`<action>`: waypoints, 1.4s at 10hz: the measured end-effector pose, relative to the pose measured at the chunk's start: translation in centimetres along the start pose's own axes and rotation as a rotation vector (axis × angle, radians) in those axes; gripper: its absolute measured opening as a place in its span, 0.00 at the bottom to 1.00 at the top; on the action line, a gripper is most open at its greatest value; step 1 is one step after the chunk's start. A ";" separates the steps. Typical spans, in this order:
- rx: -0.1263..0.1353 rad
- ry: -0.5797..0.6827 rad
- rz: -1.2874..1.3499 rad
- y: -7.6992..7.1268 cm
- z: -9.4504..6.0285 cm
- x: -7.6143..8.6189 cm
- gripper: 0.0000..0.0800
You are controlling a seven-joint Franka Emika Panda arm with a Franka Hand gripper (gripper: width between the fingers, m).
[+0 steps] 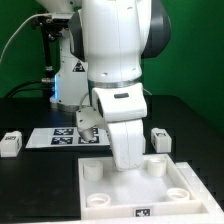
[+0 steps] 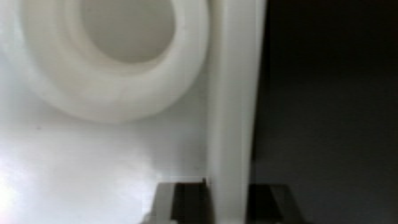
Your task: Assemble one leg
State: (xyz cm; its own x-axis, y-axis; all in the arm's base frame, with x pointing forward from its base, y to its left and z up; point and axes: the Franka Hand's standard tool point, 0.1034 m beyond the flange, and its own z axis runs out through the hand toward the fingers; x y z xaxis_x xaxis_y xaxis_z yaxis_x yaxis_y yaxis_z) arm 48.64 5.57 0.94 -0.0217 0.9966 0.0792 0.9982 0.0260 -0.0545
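Observation:
The large white square panel [image 1: 135,198] with round corner sockets lies at the front of the table. My gripper [image 1: 128,160] is down at its far edge, its fingertips hidden by the hand. In the wrist view my gripper [image 2: 228,206] has one dark finger [image 2: 189,205] on each side of the panel's upright edge wall [image 2: 231,100], shut on it, beside a round socket [image 2: 116,50]. One leg [image 1: 10,143], a small white tagged block, lies at the exterior view's left. Another leg [image 1: 160,139] lies at the right. A third tagged block [image 1: 87,122] sits behind the arm.
The marker board [image 1: 55,137] lies flat behind the panel, at the exterior view's left of the arm. The robot's base [image 1: 68,75] stands at the back against a green backdrop. The table top [image 1: 190,125] is black.

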 end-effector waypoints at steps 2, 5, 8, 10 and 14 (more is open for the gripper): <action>-0.006 0.003 0.036 1.1 -0.1 0.3 0.08; -0.004 0.004 0.064 1.5 -0.2 0.4 0.08; -0.003 0.004 0.066 1.5 -0.1 0.3 0.46; -0.003 0.003 0.068 1.4 -0.1 0.0 0.63; -0.007 0.003 0.099 1.0 0.0 -0.6 0.81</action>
State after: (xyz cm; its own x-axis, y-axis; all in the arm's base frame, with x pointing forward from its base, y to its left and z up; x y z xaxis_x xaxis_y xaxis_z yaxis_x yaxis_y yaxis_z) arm 49.65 4.96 0.88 0.0768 0.9941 0.0771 0.9958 -0.0727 -0.0554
